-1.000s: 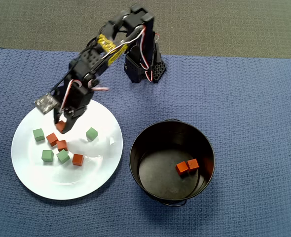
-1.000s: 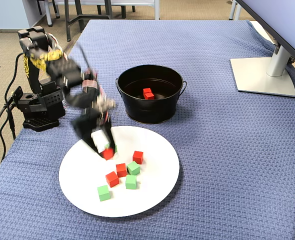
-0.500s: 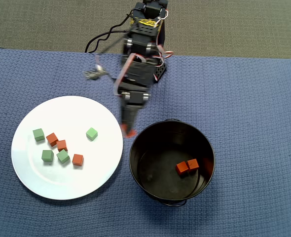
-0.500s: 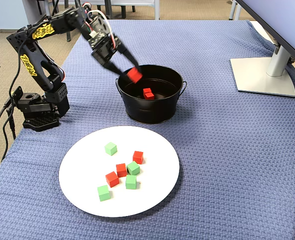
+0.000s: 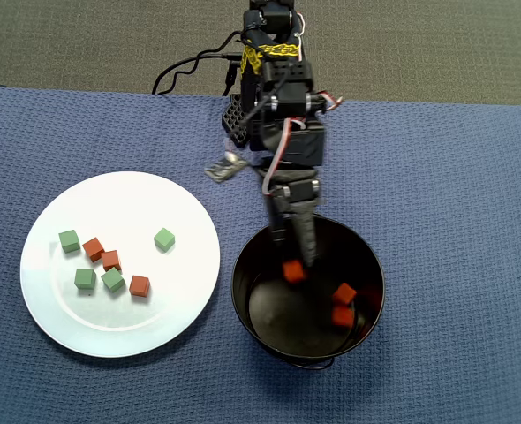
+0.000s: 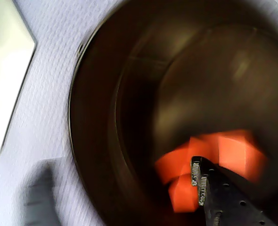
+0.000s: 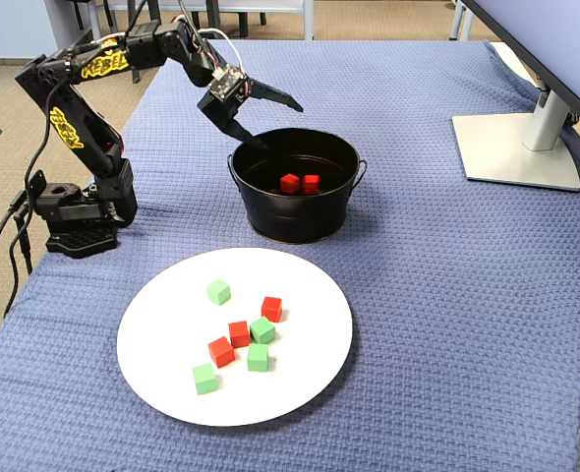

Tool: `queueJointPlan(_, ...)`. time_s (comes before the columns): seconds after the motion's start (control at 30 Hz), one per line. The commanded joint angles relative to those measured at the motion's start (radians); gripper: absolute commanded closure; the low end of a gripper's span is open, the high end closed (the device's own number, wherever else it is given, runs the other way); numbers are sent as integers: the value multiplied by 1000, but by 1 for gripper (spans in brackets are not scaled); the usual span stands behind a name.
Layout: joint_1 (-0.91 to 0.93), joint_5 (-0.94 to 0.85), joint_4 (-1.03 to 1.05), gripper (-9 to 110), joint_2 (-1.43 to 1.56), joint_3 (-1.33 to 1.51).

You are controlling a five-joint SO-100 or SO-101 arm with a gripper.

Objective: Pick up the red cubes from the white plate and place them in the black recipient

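The white plate (image 5: 128,203) lies at the left in the overhead view and at the front in the fixed view (image 7: 305,379). Three red cubes sit on it (image 5: 93,248) (image 5: 111,260) (image 5: 139,285), mixed with green ones. The black recipient (image 5: 237,283) (image 7: 290,221) stands beside the plate. Three red cubes lie inside it (image 5: 293,271) (image 5: 344,292) (image 5: 341,315); the fixed view shows two of them (image 7: 289,183). My gripper (image 5: 296,250) (image 7: 278,125) hangs over the pot's rim, open and empty. In the wrist view (image 6: 118,188) blurred red cubes (image 6: 224,150) lie below one finger (image 6: 200,181).
Several green cubes (image 5: 68,240) (image 5: 163,238) (image 5: 85,278) lie among the red ones on the plate. A white monitor stand (image 7: 516,147) sits at the far right of the blue cloth. My arm's base (image 7: 74,221) stands at the table's left edge.
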Motion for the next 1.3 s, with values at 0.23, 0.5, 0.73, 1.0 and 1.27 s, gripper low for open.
queueJointPlan(0.23,517,-448,20,82,-250,-316)
queueJointPlan(0.5,638,-828,-21,81,-523,-445)
queueJointPlan(0.73,637,-1015,-63,79,-624,-451)
queueJointPlan(1.0,612,-1048,-92,80,-749,-522)
queueJointPlan(1.27,588,-1062,-127,81,-861,-583)
